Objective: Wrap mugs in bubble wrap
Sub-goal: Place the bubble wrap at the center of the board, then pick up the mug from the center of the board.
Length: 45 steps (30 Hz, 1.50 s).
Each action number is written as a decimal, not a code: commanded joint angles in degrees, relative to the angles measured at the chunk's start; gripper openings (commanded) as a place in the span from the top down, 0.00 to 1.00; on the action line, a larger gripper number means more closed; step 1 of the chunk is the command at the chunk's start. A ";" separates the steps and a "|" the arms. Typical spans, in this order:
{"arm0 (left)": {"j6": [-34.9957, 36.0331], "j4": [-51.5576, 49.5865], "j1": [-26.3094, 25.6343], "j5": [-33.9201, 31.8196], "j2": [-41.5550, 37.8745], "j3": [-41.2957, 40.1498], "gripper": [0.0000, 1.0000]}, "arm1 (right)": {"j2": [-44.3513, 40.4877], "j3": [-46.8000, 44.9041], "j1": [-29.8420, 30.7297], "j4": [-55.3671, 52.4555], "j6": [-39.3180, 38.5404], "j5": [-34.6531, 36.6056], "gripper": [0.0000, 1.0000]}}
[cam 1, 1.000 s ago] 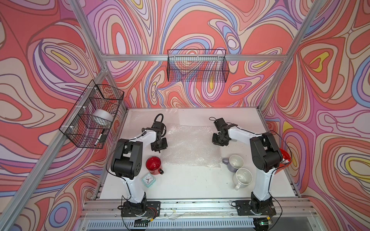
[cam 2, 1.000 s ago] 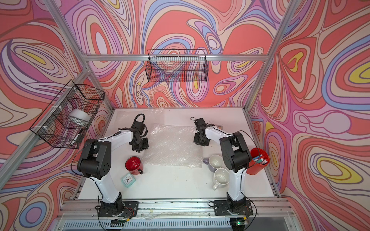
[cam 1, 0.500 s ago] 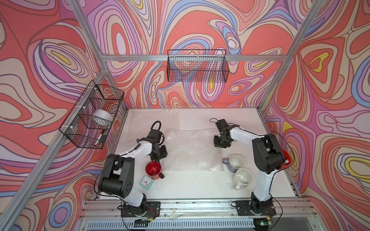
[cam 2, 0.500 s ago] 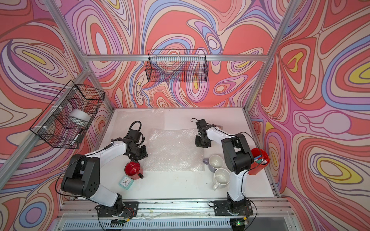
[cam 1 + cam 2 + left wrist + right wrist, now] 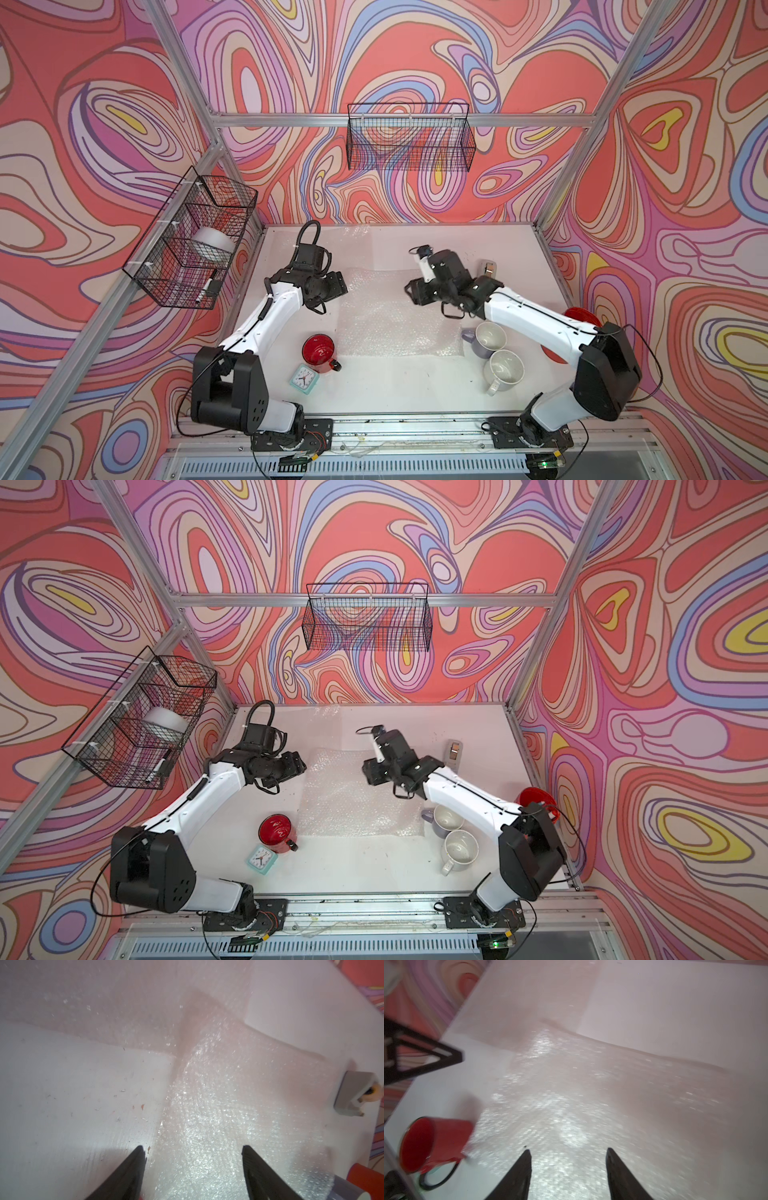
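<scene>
1. The wrap (image 5: 390,316), a clear bubbled sheet, lies flat on the table (image 5: 395,395), mid-table between the two arms.
2. Left gripper (image 5: 192,1149): jaws released and spread, with nothing between them. In the left wrist view one finger is over bare table and the other is over the wrap's edge.
3. Right gripper (image 5: 569,1151): jaws released and spread, holding nothing. Both fingers are over the wrap.
4. In both top views the grippers face each other across the far half of the wrap, the left one at its left edge, the right one over its middle. Neither touches the sheet.
5. Red mug (image 5: 319,351): upright, off the sheet, just beside its near left corner. A clock (image 5: 304,377) lies just beside this mug, towards the front edge.
6. Lavender mug (image 5: 488,338): upright at the near right corner. Contact with the sheet cannot be determined.
7. White mug (image 5: 505,370): upright, just beside the lavender mug, nearer the front edge.
8. A grey dispenser (image 5: 490,268) stands right of the sheet's far edge.
9. A red cup (image 5: 582,316) stands at the table's right edge, partly hidden by the right arm.
</scene>
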 commanded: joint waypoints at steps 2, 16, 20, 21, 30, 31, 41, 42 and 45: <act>-0.99 -3.15 4.44 2.41 -5.39 1.74 0.23 | 3.27 -3.71 9.28 12.75 -3.99 -10.28 0.35; -1.05 -7.55 12.42 8.30 -10.55 3.90 0.23 | 24.33 7.06 26.37 12.80 -8.01 -11.07 0.32; -1.25 -7.29 12.60 8.42 -11.59 2.76 0.24 | 27.86 9.32 26.47 13.40 -6.82 -5.34 0.42; -1.26 -7.29 12.68 8.42 -11.77 2.57 0.24 | 28.41 9.72 26.47 14.27 -6.83 -3.32 0.44; -0.82 -7.26 13.21 9.28 -10.94 2.66 0.26 | 30.76 12.82 26.42 15.66 -5.81 2.36 0.64; -0.86 -7.17 13.21 9.30 -10.83 2.56 0.26 | 30.69 12.80 26.38 15.61 -5.88 2.40 0.66; -0.20 -8.57 13.82 7.48 -11.98 3.59 0.26 | 31.29 16.78 26.40 13.45 -7.68 1.49 0.86; 0.15 -9.12 14.04 6.89 -12.44 4.09 0.26 | 30.92 17.12 26.40 13.13 -8.00 1.48 0.88; 0.97 -11.03 14.61 4.60 -13.83 6.03 0.26 | 28.31 17.86 26.40 12.66 -8.53 1.91 0.96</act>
